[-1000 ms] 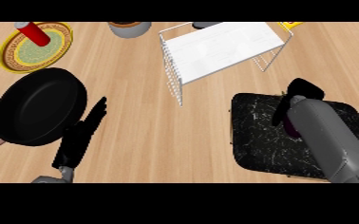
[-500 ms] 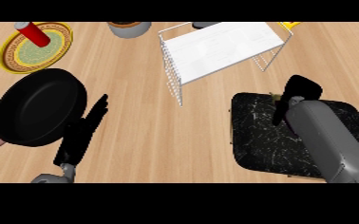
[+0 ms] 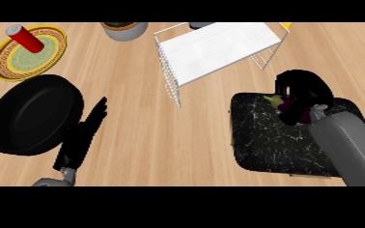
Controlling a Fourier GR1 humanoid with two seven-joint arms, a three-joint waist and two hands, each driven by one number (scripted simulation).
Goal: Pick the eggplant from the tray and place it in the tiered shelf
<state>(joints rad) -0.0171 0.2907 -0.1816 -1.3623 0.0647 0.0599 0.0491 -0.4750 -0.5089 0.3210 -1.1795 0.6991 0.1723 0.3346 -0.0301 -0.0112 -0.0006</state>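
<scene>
Eggplant [image 3: 287, 105], dark purple with a green stem end, shows only in part at the upper middle of the black speckled tray [image 3: 264, 135] at the right of the frame, wrapped by the right hand [image 3: 303, 92], whose black fingers curl round it from above. Whether it rests on the tray or has cleared it cannot be told from this steep view. The grey right forearm enters from the lower right corner across the tray. Just above and left of the tray stands the white wire tiered shelf [image 3: 214, 50], well apart from the eggplant. At the left side, the left hand [image 3: 84, 135] lies with fingers straight and together, pointing up the frame beside a black pan [image 3: 35, 113]. In the upper left corner a yellow-rimmed plate [image 3: 35, 58] carries a red cylinder [image 3: 25, 37]. A grey pot [image 3: 125, 30] sits at the top edge.
</scene>
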